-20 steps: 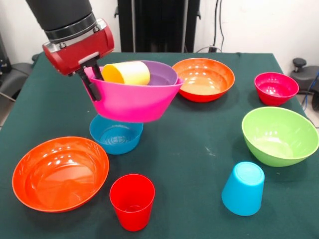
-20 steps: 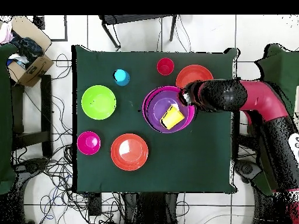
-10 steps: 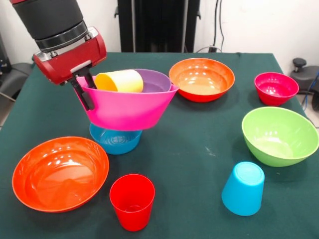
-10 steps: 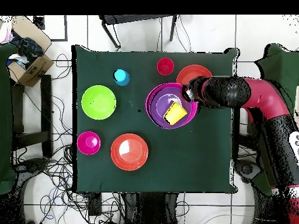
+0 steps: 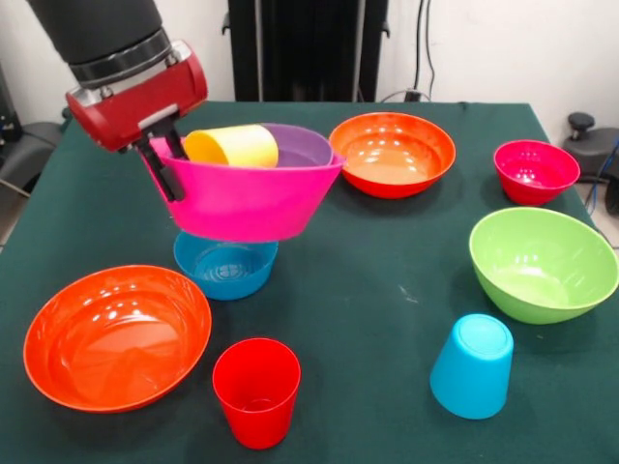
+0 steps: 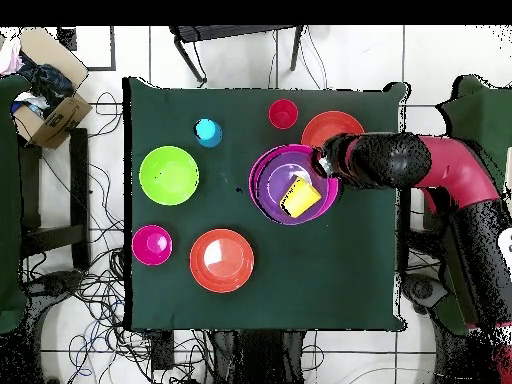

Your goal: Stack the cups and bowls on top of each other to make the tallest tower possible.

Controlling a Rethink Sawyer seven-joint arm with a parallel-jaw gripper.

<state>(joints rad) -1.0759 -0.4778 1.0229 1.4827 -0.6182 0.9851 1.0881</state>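
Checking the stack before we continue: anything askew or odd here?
Yes. The yellow cup lies on its side inside the purple bowl, not upright. The magenta bowl holding them hangs tilted from the gripper, clamped on its rim, above the small blue bowl.

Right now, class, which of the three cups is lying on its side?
The yellow cup: it lies tipped over inside the purple bowl. The red cup stands upright, mouth up, and the blue cup stands upside down on the table.

The magenta bowl (image 5: 247, 198) hides most of the purple bowl (image 5: 295, 145) nested inside it and the small blue bowl's (image 5: 224, 268) far rim.
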